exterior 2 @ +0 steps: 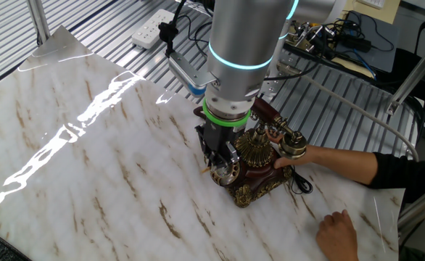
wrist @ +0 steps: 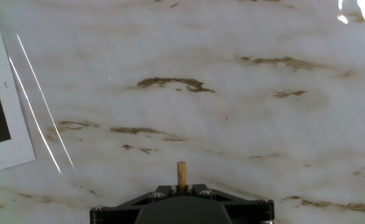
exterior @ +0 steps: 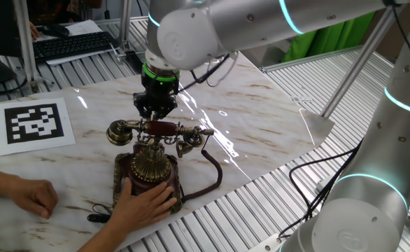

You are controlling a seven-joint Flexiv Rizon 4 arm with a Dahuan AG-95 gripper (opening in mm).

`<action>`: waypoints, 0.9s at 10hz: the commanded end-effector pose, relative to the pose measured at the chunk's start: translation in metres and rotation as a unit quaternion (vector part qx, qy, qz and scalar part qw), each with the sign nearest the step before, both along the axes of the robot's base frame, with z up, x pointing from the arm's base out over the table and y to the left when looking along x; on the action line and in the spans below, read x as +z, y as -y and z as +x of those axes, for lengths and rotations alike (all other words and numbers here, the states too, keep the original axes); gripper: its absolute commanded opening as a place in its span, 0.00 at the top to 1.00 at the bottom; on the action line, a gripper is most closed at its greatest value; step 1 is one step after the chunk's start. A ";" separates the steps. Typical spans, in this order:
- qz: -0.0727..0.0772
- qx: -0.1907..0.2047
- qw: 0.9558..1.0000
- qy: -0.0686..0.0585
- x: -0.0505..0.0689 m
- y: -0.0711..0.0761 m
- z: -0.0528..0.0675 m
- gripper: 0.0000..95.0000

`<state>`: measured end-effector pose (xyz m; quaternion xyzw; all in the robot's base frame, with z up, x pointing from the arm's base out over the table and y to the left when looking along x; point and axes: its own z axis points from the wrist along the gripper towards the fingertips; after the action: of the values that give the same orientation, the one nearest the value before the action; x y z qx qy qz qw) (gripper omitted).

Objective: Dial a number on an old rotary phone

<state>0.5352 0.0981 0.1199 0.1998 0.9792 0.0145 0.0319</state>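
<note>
The phone (exterior: 149,164) is set near the front edge of the marble-patterned counter (exterior: 261,112), its dark red-brown base trimmed in brass and its round brass dial (exterior: 150,164) turned upward. The handset (exterior: 159,131) is laid across the cradle, with a brass end at each side, and a dark cord (exterior: 212,175) is looped off to the right of the base. The base is steadied by a person's hand (exterior: 145,204) pressed against its near side; a second hand (exterior: 33,196) is rested on the counter further left.

The fingers (exterior 2: 220,161) are pointed straight down just beside the phone, at the far side of the handset in one fixed view. They are clenched on a thin wooden stick (wrist: 181,173), which is seen in the hand view standing out between them over bare marble. Whether the stick's tip touches the phone cannot be told.

A printed black-and-white marker sheet (exterior: 33,122) is laid at the far left of the counter. A black keyboard (exterior: 72,45) is placed beyond the counter, at the far left.
</note>
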 end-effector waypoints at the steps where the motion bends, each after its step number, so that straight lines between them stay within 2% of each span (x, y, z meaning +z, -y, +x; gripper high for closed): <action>1: 0.000 0.000 1.000 0.005 -0.001 0.001 -0.001 1.00; 5: 0.001 -0.001 1.000 0.011 -0.001 -0.001 -0.005 1.00; 9: -0.008 -0.005 1.000 0.018 0.003 -0.007 -0.009 1.00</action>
<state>0.5292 0.1037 0.1241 0.2038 0.9774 0.0094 0.0547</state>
